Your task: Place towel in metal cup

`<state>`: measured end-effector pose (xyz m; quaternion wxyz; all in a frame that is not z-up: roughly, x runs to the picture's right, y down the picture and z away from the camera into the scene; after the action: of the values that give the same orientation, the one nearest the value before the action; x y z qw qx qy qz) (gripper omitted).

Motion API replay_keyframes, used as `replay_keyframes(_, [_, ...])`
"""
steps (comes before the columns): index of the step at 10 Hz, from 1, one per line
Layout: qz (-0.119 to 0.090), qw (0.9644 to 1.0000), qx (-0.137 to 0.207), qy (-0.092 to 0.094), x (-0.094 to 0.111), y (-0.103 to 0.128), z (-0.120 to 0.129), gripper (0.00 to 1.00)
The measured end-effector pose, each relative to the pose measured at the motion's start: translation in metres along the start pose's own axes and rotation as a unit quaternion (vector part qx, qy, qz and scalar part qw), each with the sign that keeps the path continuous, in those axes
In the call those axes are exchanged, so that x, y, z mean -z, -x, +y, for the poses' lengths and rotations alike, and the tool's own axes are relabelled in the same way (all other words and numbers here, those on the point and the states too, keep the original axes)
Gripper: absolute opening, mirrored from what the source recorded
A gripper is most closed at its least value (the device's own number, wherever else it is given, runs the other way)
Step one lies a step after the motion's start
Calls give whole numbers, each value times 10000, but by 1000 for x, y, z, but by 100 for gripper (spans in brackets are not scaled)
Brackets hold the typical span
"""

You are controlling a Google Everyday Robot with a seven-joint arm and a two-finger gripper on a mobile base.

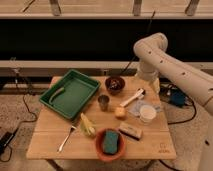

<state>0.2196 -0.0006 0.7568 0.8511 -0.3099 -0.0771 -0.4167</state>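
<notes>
The claw [131, 98] is hanging well above the tabletop [75, 145], open or closed I cannot tell, with the towel [136, 108] lying just beside it and the white cup [103, 102] standing near, past its tip.

Table [45, 145]: lower centre of the frame.
Tray [75, 96]: on the table's back left part.
Metal cup [103, 102]: just right of the tray, in front of the rear bowl.
Rear bowl [115, 84]: centre of the table's back edge.
Gripper [141, 92]: over the table's back right, right of the rear bowl, behind the towel.
Towel [135, 107]: flat on the right part, under the other cup.
Other cup [147, 114]: on the towel.
Sponge block [120, 112]: right of the front bowl, in front of the towel.
Front bowl [99, 149]: centre of the front edge.
Fork [66, 139]: front left.
</notes>
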Motion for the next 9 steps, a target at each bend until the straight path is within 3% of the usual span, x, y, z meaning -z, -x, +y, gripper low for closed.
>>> replay_keyframes(6, [-36, 10000, 16, -20, -3, -2, -1, 80])
replay_keyframes(9, [-267, 9995, -7, -144, -37, -27, -9, 80])
